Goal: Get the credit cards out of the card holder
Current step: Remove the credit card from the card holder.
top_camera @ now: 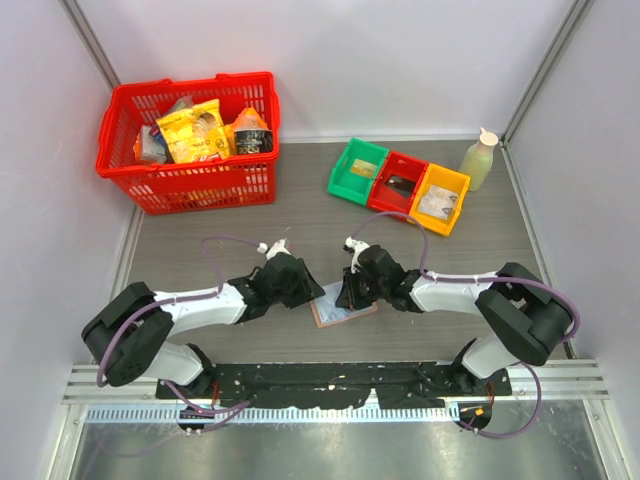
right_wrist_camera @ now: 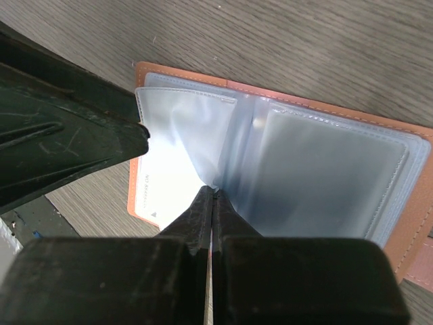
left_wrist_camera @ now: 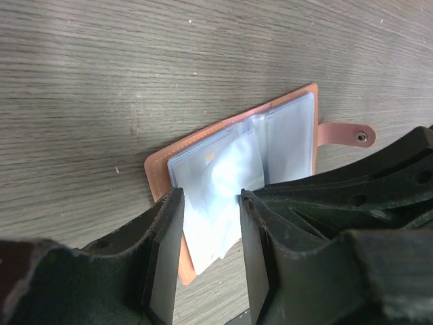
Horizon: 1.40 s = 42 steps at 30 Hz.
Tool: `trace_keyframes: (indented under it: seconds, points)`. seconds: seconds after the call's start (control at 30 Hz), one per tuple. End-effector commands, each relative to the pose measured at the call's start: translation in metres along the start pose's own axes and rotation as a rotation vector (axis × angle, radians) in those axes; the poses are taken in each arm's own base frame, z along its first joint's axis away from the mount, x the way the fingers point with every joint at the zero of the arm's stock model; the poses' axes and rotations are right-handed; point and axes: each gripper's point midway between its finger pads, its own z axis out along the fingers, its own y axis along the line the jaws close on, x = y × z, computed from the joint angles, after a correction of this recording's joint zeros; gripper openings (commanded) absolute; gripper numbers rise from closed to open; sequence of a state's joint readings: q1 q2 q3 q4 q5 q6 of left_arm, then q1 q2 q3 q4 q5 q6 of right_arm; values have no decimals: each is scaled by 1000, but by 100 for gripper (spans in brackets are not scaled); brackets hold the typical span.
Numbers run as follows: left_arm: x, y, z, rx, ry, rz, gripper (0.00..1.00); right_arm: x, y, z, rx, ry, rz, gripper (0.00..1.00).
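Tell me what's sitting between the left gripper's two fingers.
The open card holder: its clear plastic sleeves bulge up inside the open left gripper. The left wrist view shows it.

top cam high above the card holder (top_camera: 340,312), looking down on the whole bench (top_camera: 500,240), wrist cams way close on that same card holder, one past the left end effector (left_wrist_camera: 211,196), other past the right end effector (right_wrist_camera: 213,193), from opposite sides

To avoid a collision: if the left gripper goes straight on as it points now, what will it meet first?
Most likely the clear sleeves of the open card holder, lying between the open fingers of the left gripper; depth is unclear.
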<state>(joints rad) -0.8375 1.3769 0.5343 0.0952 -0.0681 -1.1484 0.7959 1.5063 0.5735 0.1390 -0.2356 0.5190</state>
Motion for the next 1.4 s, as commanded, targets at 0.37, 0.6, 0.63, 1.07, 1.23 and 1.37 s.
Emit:
trace_keyframes:
  seconds: [0.37,0.6,0.63,1.07,1.23,1.37]
  points:
    - [-2,-26,12,95,-1,2,35,24,-13,2,33,67,13,1]
    - [6,-40,11,146,18,3,33,20,-9,1,15,54,10,1]
    - [5,-39,10,135,13,11,33,21,-10,1,18,53,12,1]
    - [-9,-34,-3,85,-57,78,37,20,-10,0,17,49,11,1]
    - [-8,-24,2,44,-54,68,39,19,-9,-1,15,45,7,1]
    - [-11,-19,2,19,-75,67,43,19,-9,-1,15,43,9,1]
